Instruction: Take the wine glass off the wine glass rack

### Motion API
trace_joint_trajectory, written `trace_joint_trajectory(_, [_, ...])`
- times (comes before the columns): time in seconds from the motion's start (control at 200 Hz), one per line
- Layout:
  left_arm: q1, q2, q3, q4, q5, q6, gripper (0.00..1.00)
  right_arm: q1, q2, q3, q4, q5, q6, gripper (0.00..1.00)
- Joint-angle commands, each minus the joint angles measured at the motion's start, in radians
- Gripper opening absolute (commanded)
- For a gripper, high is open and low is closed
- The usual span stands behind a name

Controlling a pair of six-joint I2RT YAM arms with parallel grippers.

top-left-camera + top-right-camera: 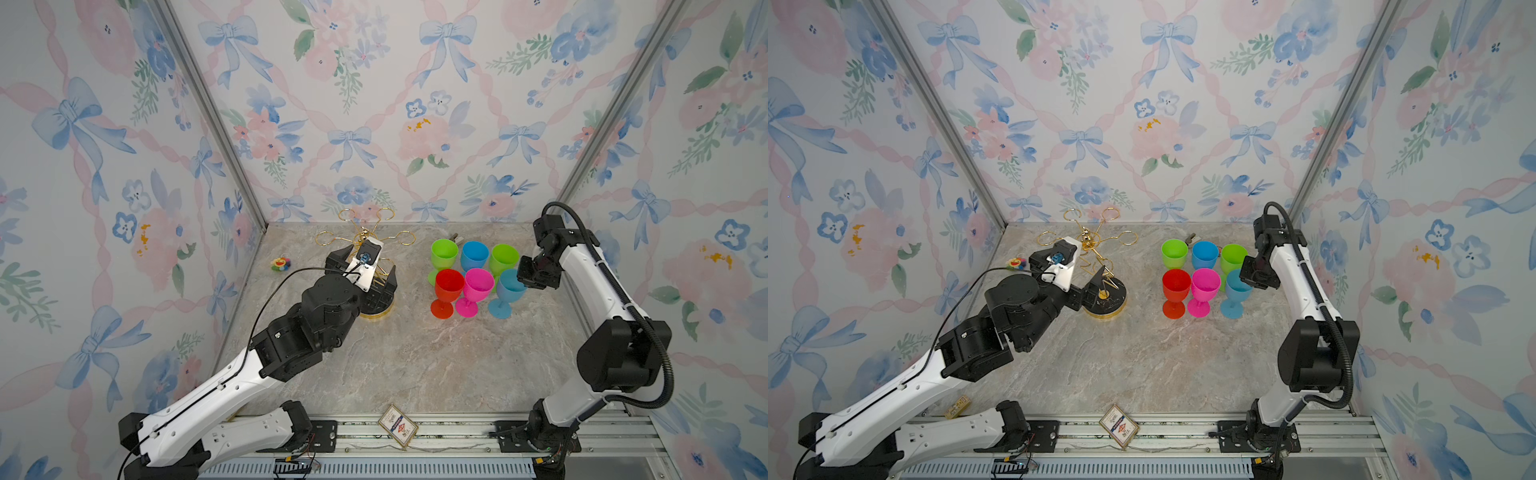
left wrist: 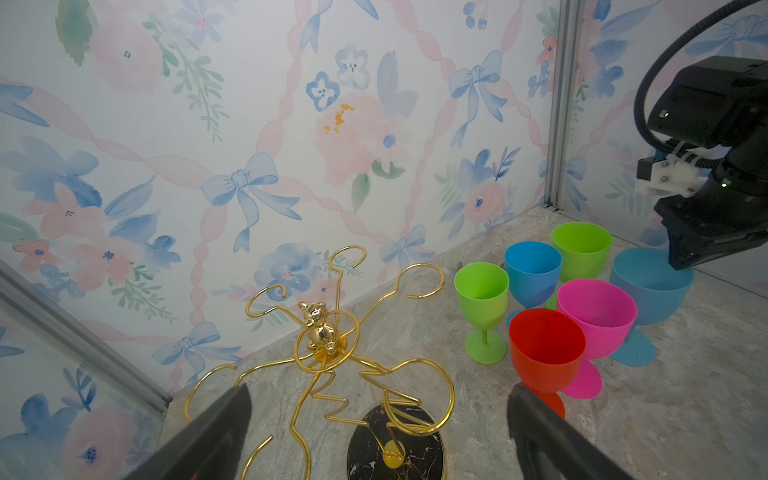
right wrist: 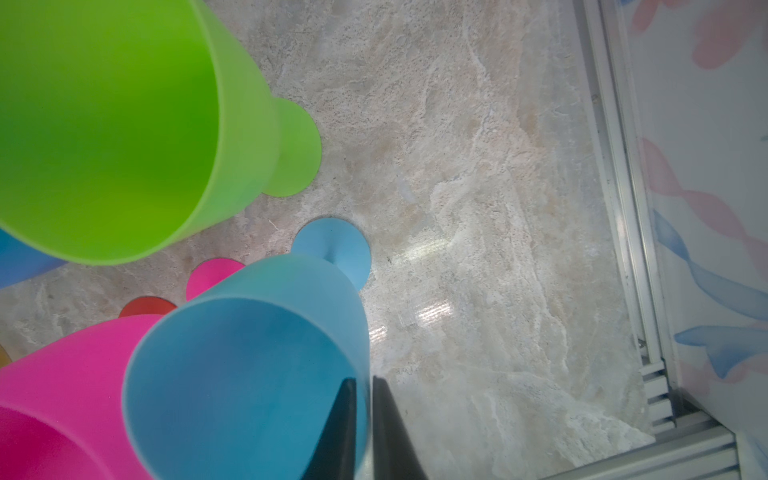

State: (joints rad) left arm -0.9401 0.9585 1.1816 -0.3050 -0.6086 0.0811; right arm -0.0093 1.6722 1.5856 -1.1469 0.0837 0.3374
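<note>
Right wrist view: right pincer [image 3: 362, 380] nips the blue wine glass [image 3: 249, 374] rim; left pincer [image 2: 380, 390] gapes empty.

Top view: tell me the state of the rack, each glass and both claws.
Gold wire wine glass rack: upright, all loops empty.
Light blue plastic wine glass: upright on table, rim pinched.
Right claw: shut on that rim.
Left claw: wide open, high above the table, empty.
Red plastic glass: upright, empty.
Pink plastic glass: upright, empty.
Darker blue plastic glass: upright, empty.
Two green plastic glasses: upright, empty.
</note>
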Motion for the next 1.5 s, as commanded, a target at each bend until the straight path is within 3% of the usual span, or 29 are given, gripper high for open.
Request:
trace_joint_trajectory(0.0, [0.042,-0.006,-0.005,-0.025,0.067,-0.053,0.98,0.011,-0.002,0.026,-0.002,0.008,-0.006,0.15])
trace_joint_trajectory(0.28, [0.150,0.016,0.028,-0.061,0.145,-0.103,0.98,0.011,-0.050,0.037,-0.001,-0.009,-0.013,0.33])
trace_joint_trajectory(0.46, [0.273,0.016,0.030,-0.063,0.233,-0.147,0.98,0.011,-0.166,-0.023,0.100,0.007,-0.061,0.67])
trace_joint_trajectory(0.69, [0.409,0.019,0.041,-0.061,0.295,-0.190,0.98,0.011,-0.381,-0.176,0.314,0.023,-0.123,1.00])
trace_joint_trajectory(0.89, [0.516,0.014,0.037,-0.061,0.319,-0.215,0.98,0.012,-0.570,-0.361,0.550,0.030,-0.125,0.97])
trace_joint_trajectory(1.295, [0.732,-0.064,-0.115,0.011,0.332,-0.195,0.98,0.062,-0.736,-0.672,0.835,0.069,-0.169,0.97])
trace_joint_trajectory(1.49, [0.891,-0.098,-0.221,0.076,0.428,-0.237,0.98,0.102,-0.783,-0.738,0.857,0.113,-0.211,0.97])
